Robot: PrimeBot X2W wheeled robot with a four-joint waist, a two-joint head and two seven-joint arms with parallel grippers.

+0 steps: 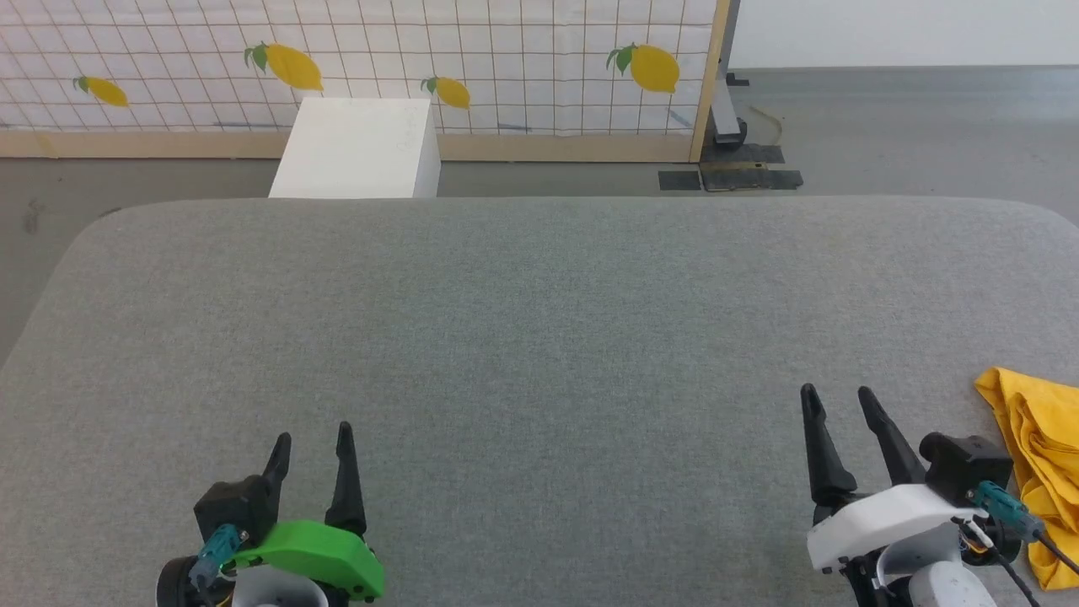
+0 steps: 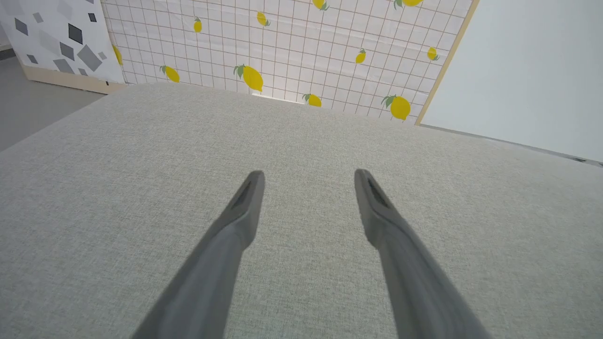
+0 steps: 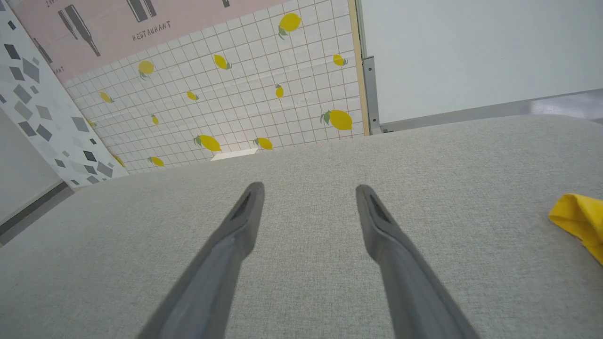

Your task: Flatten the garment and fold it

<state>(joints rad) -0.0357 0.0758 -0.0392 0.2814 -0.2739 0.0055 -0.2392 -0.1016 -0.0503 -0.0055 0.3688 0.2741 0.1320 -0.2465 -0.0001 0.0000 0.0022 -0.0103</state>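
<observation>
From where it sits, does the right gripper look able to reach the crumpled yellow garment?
Probably yes: the crumpled mustard-yellow garment lies close beside the open right gripper on the grey fabric surface, nothing between them.

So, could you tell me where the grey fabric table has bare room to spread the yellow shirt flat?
The middle of the grey fabric-covered table is bare, from its far edge to the open left gripper and open right gripper. Only the near right corner is crowded, by the crumpled mustard-yellow garment beside the right gripper.
</observation>
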